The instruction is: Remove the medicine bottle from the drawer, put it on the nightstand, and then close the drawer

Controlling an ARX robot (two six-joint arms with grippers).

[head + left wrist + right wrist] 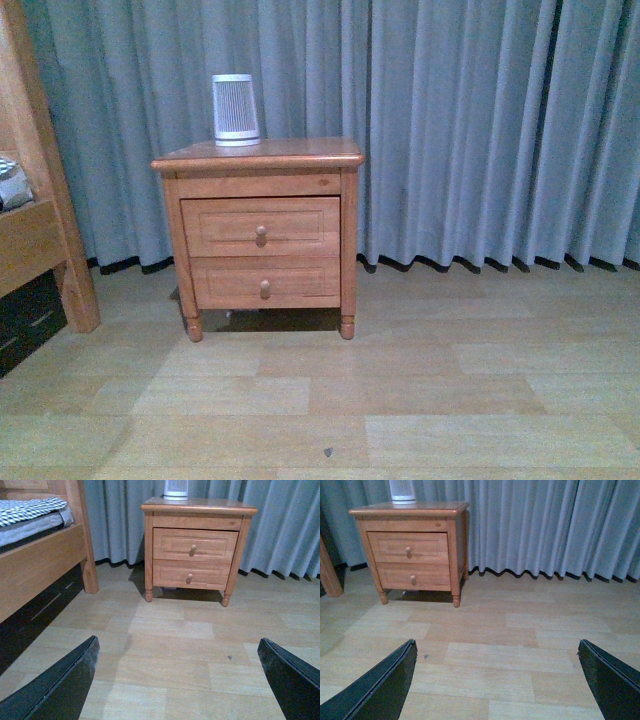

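Three steps are all left to do: the drawer [225,227], upper of the two in the nightstand [349,250], sits fully shut. The medicine bottle shows in no view, so I judge it lies inside, since the top carries only a large white ribbed cylinder [235,108]. Both the left tool [177,640] and the right tool [496,642] hang spread wide and empty over the floor [170,625], well apart from the nightstand, the drawer's round knob [261,235] untouched.

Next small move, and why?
Probably advance the left hand toward the knob of the upper drawer: it's shut, the medicine bottle isn't visible, and this hand and the right hand are open, well short of the nightstand.
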